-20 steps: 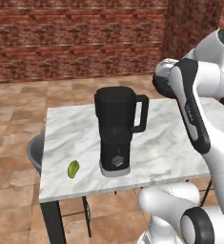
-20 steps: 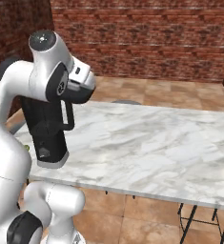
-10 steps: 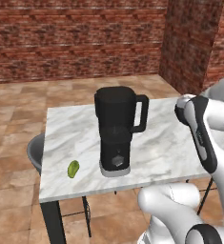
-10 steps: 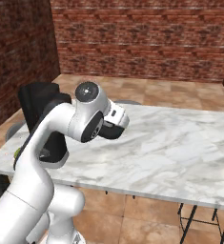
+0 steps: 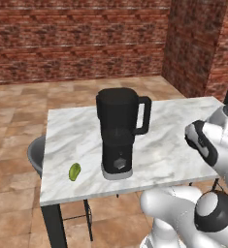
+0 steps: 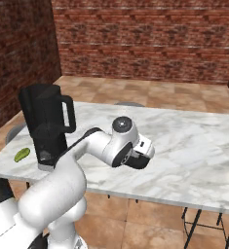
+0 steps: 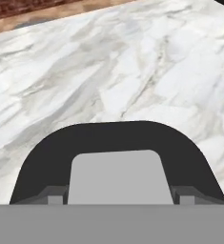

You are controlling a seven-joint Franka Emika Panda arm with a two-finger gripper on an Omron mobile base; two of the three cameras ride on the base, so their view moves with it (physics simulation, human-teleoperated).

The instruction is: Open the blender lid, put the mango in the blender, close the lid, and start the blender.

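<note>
A white marble-topped table with dark legs [image 5: 81, 140] stands on a floor of brown terracotta tiles [image 5: 18, 111]. Red brick walls [image 5: 76, 38] enclose the room behind and to both sides. A round grey stool [image 5: 35, 155] sits at the table's left edge.

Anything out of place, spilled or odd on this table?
Nothing spilled or damaged. The lid is off the blender, held in the gripper low over the table, which fits the task. The blender stands upright, and the mango lies beside it.
</note>
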